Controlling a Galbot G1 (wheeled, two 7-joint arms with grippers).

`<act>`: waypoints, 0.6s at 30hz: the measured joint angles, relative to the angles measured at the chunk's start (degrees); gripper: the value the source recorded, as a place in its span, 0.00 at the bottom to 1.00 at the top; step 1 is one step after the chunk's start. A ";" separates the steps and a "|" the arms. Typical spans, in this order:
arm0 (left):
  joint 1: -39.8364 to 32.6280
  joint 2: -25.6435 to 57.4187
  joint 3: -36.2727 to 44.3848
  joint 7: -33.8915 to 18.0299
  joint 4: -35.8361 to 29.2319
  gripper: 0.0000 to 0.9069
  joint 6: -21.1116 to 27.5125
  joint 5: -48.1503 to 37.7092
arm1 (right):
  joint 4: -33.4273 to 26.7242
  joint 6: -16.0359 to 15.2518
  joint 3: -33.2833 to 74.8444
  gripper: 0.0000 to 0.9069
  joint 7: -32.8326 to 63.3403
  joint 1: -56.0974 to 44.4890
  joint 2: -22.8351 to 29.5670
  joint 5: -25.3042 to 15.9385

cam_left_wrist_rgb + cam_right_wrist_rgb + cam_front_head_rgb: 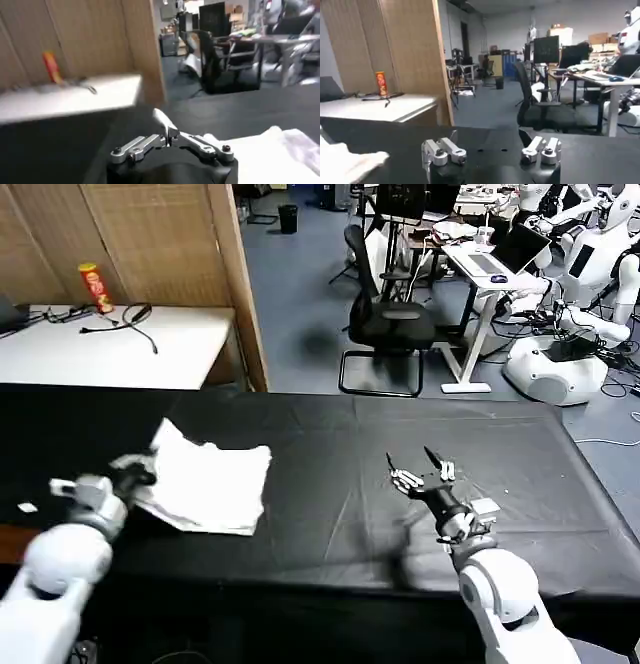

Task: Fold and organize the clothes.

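The clothes, one white T-shirt [210, 484], lie loosely bunched on the left part of the black table [340, 514]. My left gripper [140, 474] is at the shirt's left edge, low over the table. In the left wrist view that gripper [167, 131] is shut, its fingertips pinch a bit of the shirt, and the rest [270, 157] lies just beside it. Over bare cloth at the table's middle right, well away from the shirt, my right gripper [410, 456] stands open. The right wrist view shows that gripper [487, 140] with its fingers wide apart and the shirt [345, 162] far off.
A small white tag [27, 507] lies near the table's left front. Behind stand a white side table [110, 349] with a red can [92, 286] and cables, a wooden screen [170, 244], an office chair [390, 324] and desks.
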 joint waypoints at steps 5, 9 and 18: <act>0.17 2.83 -1.49 -2.34 -4.47 0.00 2.92 2.12 | 0.01 -0.01 -0.13 0.97 0.05 -0.25 0.28 -0.15; 0.93 1.28 1.44 -3.71 -8.72 0.00 3.99 2.36 | 0.20 -0.01 0.52 0.97 0.06 -1.00 -0.26 -0.19; -0.81 -12.40 18.98 -8.57 -7.66 0.00 2.93 -0.63 | 0.61 -0.89 1.22 0.97 0.26 -2.73 -1.37 0.77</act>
